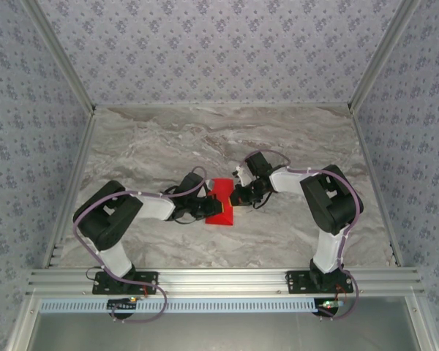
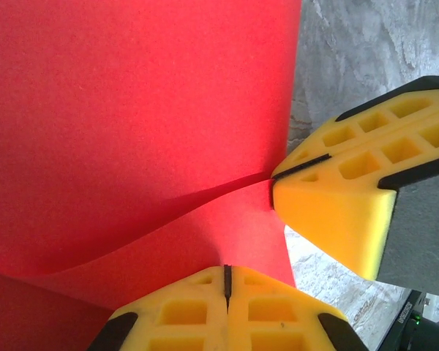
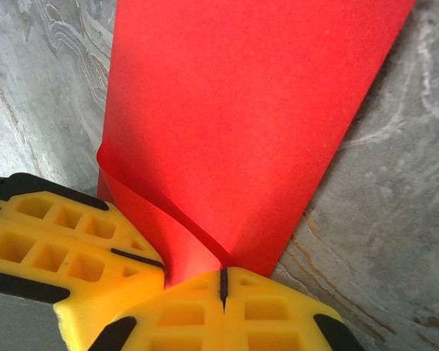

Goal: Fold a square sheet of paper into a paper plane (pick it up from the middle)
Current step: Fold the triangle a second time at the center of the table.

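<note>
Nearest the lens, the left gripper [image 2: 227, 281] is clamped tight on an edge of the square sheet of paper [image 2: 132, 110]. The right gripper [image 3: 222, 281] pinches the same sheet just beside it, probably to keep the two curling layers aligned for a crease. Count: one red sheet, two grippers. The sheet sits mid-table [image 1: 205, 139], between both arms.
</note>
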Controlling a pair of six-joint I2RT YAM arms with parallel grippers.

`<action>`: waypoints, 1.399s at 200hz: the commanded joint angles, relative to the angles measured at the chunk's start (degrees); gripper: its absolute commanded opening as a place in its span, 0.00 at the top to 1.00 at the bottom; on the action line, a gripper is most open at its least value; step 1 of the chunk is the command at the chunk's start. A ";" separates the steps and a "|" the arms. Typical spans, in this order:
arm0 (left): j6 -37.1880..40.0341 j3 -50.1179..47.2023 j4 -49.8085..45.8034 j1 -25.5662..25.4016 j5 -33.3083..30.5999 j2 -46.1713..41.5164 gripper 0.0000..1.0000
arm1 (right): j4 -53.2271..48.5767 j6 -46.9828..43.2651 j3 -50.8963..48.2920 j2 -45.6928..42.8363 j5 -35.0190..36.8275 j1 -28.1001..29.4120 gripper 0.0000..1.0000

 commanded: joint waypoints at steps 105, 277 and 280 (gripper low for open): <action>0.71 1.14 -7.79 -0.26 -2.82 0.95 0.98 | -4.74 6.51 -2.48 -13.03 5.98 -1.86 0.73; 0.17 -0.24 -6.89 -0.34 -3.68 0.78 0.98 | 2.03 16.45 -9.44 -10.57 10.12 11.63 0.97; 0.17 -0.24 -6.83 -0.37 -3.68 0.78 0.98 | 1.98 16.33 -9.65 -10.61 10.21 11.63 0.97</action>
